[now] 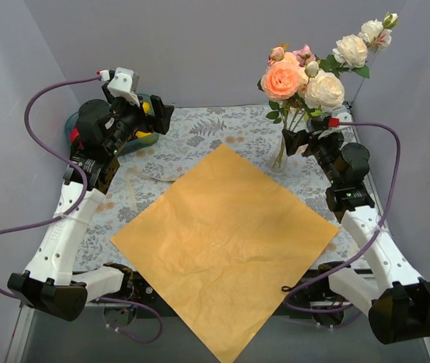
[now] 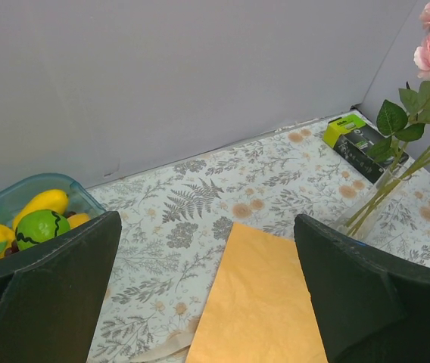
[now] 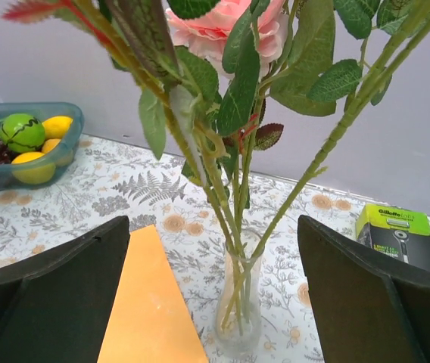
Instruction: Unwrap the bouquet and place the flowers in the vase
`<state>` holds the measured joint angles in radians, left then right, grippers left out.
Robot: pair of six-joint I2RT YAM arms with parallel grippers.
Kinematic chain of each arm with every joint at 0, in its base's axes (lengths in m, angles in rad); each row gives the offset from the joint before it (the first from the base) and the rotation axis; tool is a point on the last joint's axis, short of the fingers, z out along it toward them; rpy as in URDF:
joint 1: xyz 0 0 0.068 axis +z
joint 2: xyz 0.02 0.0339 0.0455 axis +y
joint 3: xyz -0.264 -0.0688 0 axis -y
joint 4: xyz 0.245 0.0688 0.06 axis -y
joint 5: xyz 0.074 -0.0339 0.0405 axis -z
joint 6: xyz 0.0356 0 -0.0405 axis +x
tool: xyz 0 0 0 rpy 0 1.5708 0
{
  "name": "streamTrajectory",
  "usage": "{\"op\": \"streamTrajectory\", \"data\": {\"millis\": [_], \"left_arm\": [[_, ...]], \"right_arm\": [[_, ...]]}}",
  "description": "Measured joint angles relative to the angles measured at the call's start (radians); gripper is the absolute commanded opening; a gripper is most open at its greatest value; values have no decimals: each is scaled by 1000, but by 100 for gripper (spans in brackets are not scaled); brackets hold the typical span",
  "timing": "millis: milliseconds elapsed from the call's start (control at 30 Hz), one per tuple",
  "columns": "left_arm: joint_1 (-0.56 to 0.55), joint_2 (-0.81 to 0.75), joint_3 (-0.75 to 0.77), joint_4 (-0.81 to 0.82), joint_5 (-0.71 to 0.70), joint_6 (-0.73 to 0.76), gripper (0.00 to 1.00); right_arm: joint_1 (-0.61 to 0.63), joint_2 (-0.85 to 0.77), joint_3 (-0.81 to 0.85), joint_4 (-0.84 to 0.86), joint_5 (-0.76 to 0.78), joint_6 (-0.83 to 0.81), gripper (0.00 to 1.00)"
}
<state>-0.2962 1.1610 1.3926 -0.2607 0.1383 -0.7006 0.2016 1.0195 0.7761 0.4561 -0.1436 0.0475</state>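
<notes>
The flowers [image 1: 306,79] stand upright in the clear glass vase [image 1: 278,160] at the back right, pink, peach and cream blooms fanning out above it. In the right wrist view their green stems [image 3: 234,212] run down into the vase [image 3: 238,318]. My right gripper [image 1: 303,141] is open just to the right of the vase, its jaws wide on either side of the stems without touching them. The orange paper wrapper [image 1: 226,242] lies flat and unfolded mid-table. A cream ribbon [image 1: 135,185] lies at its left. My left gripper [image 1: 160,113] hangs open at the back left, holding nothing.
A teal bowl [image 2: 3,203] of plastic fruit sits at the back left, under the left arm. A black-and-green box [image 3: 397,234] lies at the back right behind the vase. The grey walls close in on three sides.
</notes>
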Motion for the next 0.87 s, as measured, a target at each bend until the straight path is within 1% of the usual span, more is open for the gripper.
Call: {"op": "streamTrajectory", "data": {"millis": [200, 300, 400, 500, 533, 700, 867], "left_arm": [[0, -3, 0, -19, 0, -3, 98], [0, -13, -3, -24, 0, -4, 98], [0, -30, -13, -28, 0, -6, 98], [0, -48, -27, -31, 0, -11, 98], [0, -53, -31, -32, 0, -15, 98], [0, -66, -37, -39, 4, -37, 98], [0, -72, -44, -52, 4, -43, 98]], "right_arm": [[6, -153, -1, -206, 23, 11, 98], [8, -247, -8, -299, 25, 55, 98], [8, -304, -23, -377, -33, 99, 98], [12, -307, -25, -444, -124, 129, 98], [17, -303, -25, -471, -134, 139, 98], [30, -280, -25, -587, -123, 152, 98], [30, -269, -6, -640, -122, 146, 98]]}}
